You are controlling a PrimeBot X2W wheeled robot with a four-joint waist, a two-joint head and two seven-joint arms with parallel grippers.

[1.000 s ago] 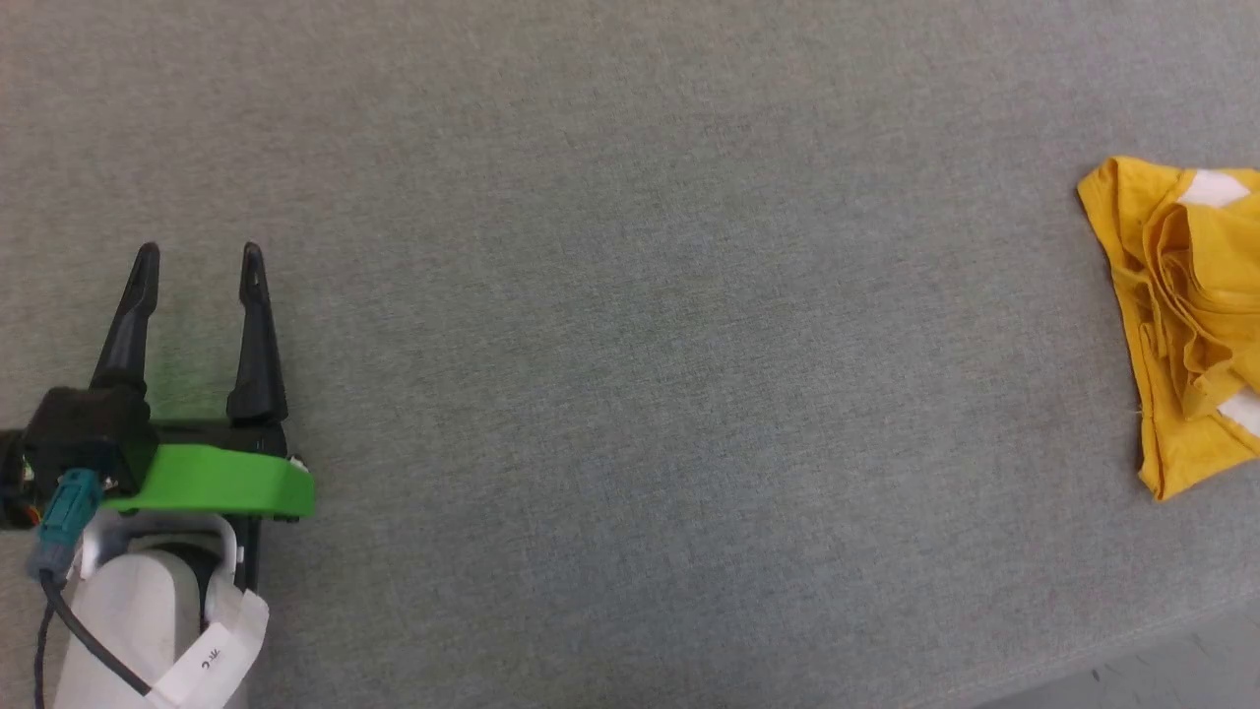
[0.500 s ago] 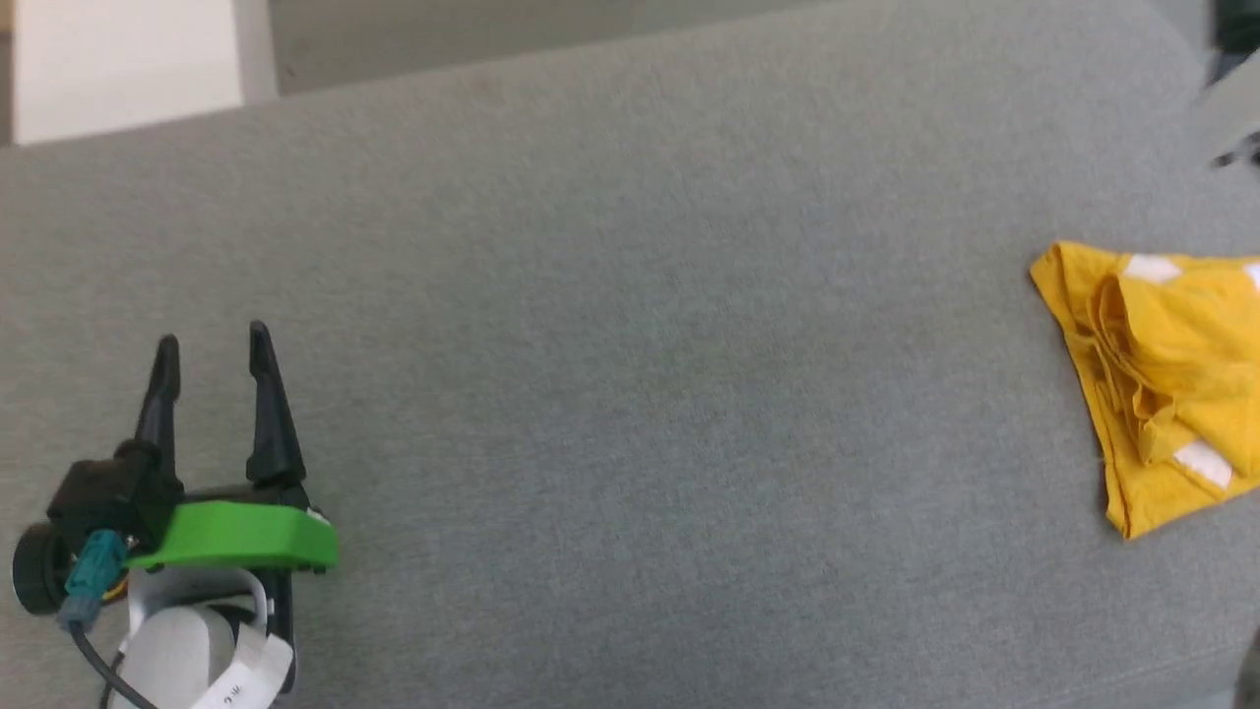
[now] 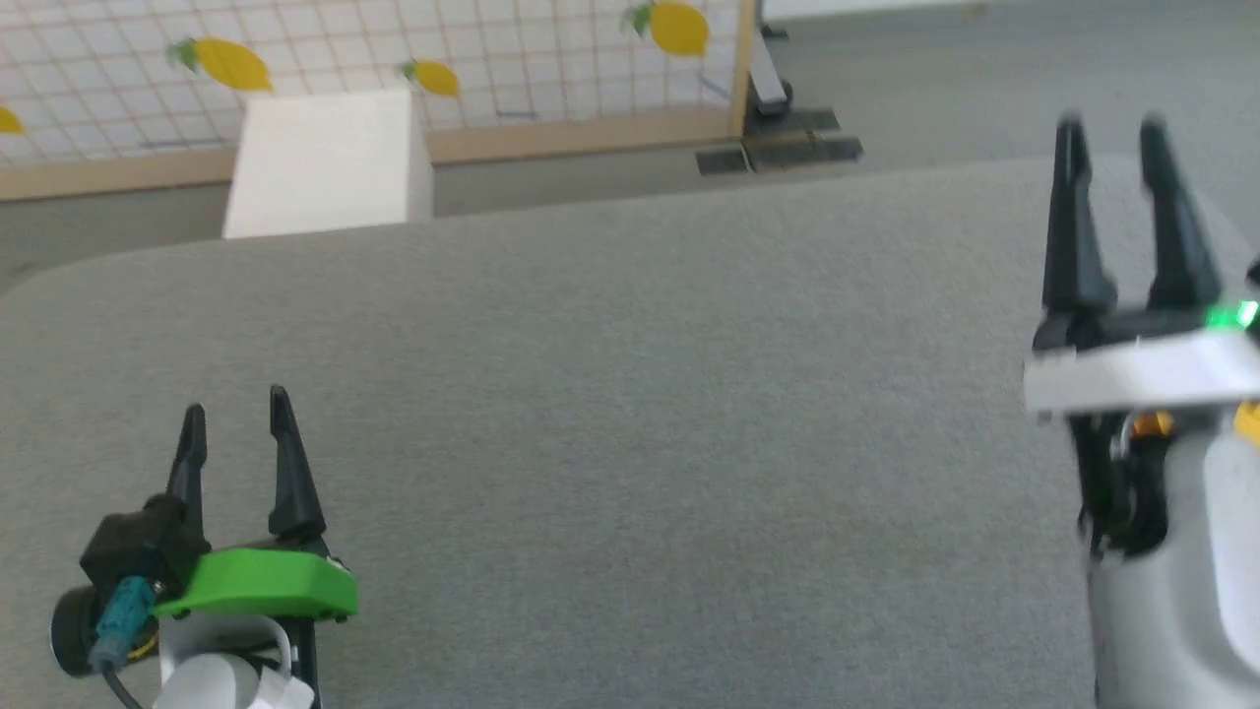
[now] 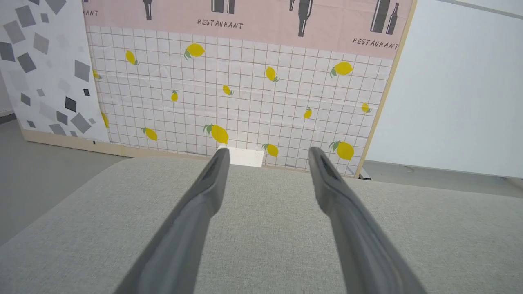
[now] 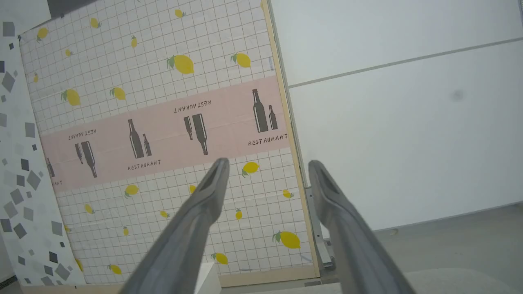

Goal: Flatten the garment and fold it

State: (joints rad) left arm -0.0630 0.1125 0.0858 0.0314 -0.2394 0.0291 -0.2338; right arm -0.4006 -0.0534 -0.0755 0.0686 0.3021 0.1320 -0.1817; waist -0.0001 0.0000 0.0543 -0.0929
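The yellow T-shirt is mostly hidden behind my right arm, with a bit showing at the head view's right edge. My left gripper (image 3: 236,406) hovers well above the grey padded surface (image 3: 630,414) at the lower left, open, nothing between its fingers. My right gripper (image 3: 1110,126) is raised at the right edge, fingers pointing up, also open and empty. In the left wrist view the left gripper (image 4: 268,151) points across the grey surface (image 4: 265,237) toward the far wall. In the right wrist view the right gripper (image 5: 268,162) aims above the surface at the lemon-printed partition (image 5: 163,122).
Past the surface's rounded far edge stand a white box (image 3: 325,162), the lemon-printed partition (image 3: 492,59) with a wooden frame, and a dark metal stand foot (image 3: 778,148). Grey floor lies beyond. A plain white wall (image 5: 408,102) rises to the right.
The head camera has tilted up, so the far wall has come in, and the T-shirt is now mostly hidden behind my right arm. My right gripper has come into view at the right.
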